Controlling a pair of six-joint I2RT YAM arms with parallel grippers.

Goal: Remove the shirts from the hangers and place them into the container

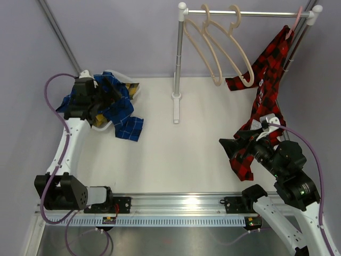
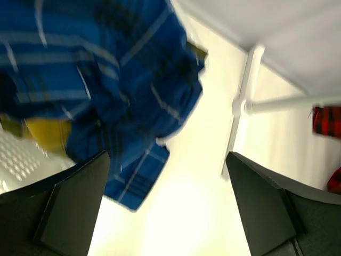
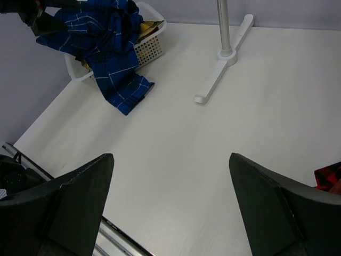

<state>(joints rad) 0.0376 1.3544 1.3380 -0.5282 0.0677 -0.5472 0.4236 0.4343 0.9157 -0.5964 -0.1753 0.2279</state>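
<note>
Top external: blue plaid shirt (image 1: 120, 106) spills over slotted white plastic basket (image 3: 149, 50) at ten o'clock; left gripper (image 2: 168, 186), right gripper (image 3: 170, 186) splayed, empty.

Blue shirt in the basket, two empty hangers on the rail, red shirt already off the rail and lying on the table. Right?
No. The red-and-black shirt still hangs from the right end of the rail, per the top external view. Blue shirt in the basket and two empty hangers are correct.

The blue shirt (image 1: 120, 109) lies over the yellow shirt (image 3: 147, 26) in the white container (image 1: 118, 74), far left, spilling past its rim. Far right, the red-and-black shirt (image 1: 266, 90) hangs on a pinkish hanger (image 1: 292, 31) beside two bare beige hangers (image 1: 217, 79).
</note>
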